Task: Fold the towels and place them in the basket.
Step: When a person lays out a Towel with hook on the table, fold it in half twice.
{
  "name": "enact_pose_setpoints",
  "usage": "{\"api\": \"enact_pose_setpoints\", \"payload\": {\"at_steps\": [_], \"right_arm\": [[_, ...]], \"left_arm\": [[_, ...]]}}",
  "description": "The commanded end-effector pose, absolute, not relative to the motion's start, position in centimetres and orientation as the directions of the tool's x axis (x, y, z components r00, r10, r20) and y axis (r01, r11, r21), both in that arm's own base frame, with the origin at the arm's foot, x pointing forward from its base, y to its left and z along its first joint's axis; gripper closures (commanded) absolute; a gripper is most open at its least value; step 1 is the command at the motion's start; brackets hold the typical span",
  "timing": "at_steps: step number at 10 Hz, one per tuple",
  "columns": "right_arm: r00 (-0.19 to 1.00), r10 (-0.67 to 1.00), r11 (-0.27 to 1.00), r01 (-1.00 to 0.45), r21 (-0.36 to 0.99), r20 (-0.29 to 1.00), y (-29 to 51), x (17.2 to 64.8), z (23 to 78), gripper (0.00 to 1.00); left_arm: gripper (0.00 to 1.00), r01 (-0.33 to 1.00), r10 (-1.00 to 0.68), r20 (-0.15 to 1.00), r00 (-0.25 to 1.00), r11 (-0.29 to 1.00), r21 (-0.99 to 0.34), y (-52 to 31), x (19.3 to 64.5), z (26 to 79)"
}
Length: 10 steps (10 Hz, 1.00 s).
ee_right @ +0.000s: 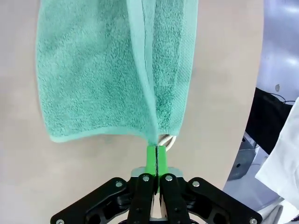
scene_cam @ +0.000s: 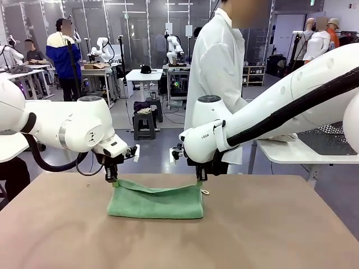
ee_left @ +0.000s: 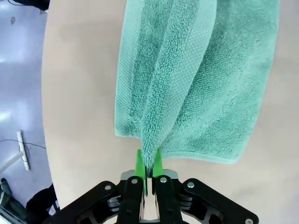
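Note:
A mint green towel [scene_cam: 157,203] lies on the tan table, folded lengthwise, its upper edge lifted at both far corners. My left gripper [scene_cam: 113,180] is shut on the towel's left corner; in the left wrist view the green pads [ee_left: 140,164] pinch the terry cloth [ee_left: 196,84]. My right gripper [scene_cam: 199,180] is shut on the right corner, where a small white tag [ee_right: 167,140] hangs beside the pads [ee_right: 151,158] and the towel [ee_right: 107,74] spreads below. The basket [scene_cam: 331,140] of dark wire mesh sits on a white side table at the right, mostly behind my right arm.
A person in a white lab coat [scene_cam: 216,73] stands at the far edge of the tan table [scene_cam: 252,235]. The white side table [scene_cam: 286,150] stands at the right. Other people and benches are farther back.

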State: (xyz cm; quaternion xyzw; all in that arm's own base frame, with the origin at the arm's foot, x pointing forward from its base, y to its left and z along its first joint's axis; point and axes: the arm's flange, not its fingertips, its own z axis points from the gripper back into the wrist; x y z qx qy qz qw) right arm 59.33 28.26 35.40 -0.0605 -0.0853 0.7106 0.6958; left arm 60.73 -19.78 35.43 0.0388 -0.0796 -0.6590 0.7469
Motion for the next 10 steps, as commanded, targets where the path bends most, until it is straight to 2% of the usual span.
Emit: {"api": "enact_pose_setpoints", "payload": {"at_steps": [1, 2, 3, 4, 5, 6, 7, 8, 9, 10], "right_arm": [[-0.001, 1.000, 0.000, -0.975, -0.220, 0.005, 28.3, 60.2, 35.0, 0.99], [0.000, 1.000, 0.001, -0.975, -0.223, 0.003, 28.3, 60.3, 34.8, 0.99], [-0.004, 1.000, -0.003, -0.973, -0.232, 0.005, 28.3, 60.2, 34.8, 0.99], [-0.016, 1.000, -0.012, -0.967, -0.255, 0.013, 28.2, 60.4, 34.7, 0.84], [-0.018, 1.000, -0.013, -0.961, -0.277, 0.016, 28.2, 60.2, 34.8, 0.80], [-0.016, 1.000, -0.009, -0.958, -0.288, 0.022, 28.2, 60.0, 35.1, 0.64], [-0.015, 0.999, -0.004, -0.958, -0.286, 0.036, 28.2, 59.6, 35.8, 0.61], [-0.012, 0.999, 0.002, -0.957, -0.291, 0.045, 28.1, 59.1, 36.8, 0.44], [0.017, 0.998, 0.032, -0.959, -0.283, 0.057, 27.8, 58.1, 38.3, 0.41], [0.046, 0.995, 0.068, -0.960, -0.271, 0.090, 27.4, 56.9, 40.0, 0.24]], "left_arm": [[0.93, 0.974, -0.989, 0.055, 0.134, 0.142, 0.174, -19.6, 61.9, 34.7], [0.93, 0.976, -0.990, 0.056, 0.128, 0.136, 0.172, -19.6, 61.9, 34.5], [0.89, 0.977, -0.991, 0.064, 0.118, 0.127, 0.169, -19.6, 61.9, 34.4], [0.74, 0.978, -0.992, 0.076, 0.104, 0.116, 0.173, -19.8, 62.2, 34.2], [0.70, 0.974, -0.992, 0.085, 0.096, 0.111, 0.197, -19.9, 62.0, 34.2], [0.56, 0.966, -0.992, 0.096, 0.087, 0.108, 0.235, -20.1, 61.9, 34.4], [0.52, 0.961, -0.991, 0.102, 0.085, 0.108, 0.255, -20.2, 61.9, 34.7], [0.37, 0.960, -0.989, 0.120, 0.084, 0.113, 0.257, -20.1, 61.9, 35.1], [0.33, 0.956, -0.987, 0.130, 0.092, 0.124, 0.265, -19.8, 61.8, 35.6], [0.41, 0.951, -0.983, 0.154, 0.100, 0.140, 0.277, -19.2, 61.6, 36.6]]}}
